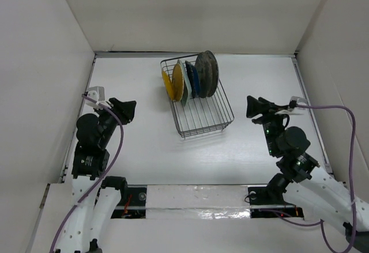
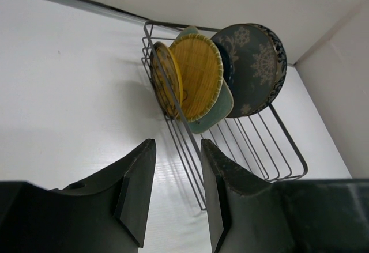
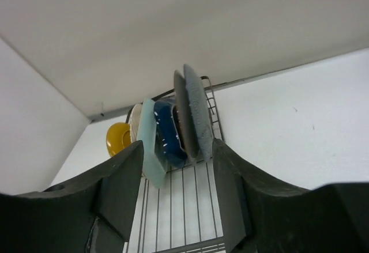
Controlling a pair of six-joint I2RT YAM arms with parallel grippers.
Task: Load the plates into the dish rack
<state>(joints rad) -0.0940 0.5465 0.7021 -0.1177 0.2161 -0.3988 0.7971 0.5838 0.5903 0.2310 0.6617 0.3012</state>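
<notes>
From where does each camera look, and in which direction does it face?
Top external: above and behind the robot, looking down on the table; the left gripper and right gripper show.
Left wrist: behind the left gripper's fingers, facing the dish rack and the plates' faces.
Right wrist: behind the right gripper's fingers, facing the plates nearly edge-on.
Shared: all three show the loaded dish rack.

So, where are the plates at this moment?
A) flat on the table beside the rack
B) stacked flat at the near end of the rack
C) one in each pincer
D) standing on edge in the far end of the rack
D: the plates stand on edge together at the far end of the rack.
</notes>
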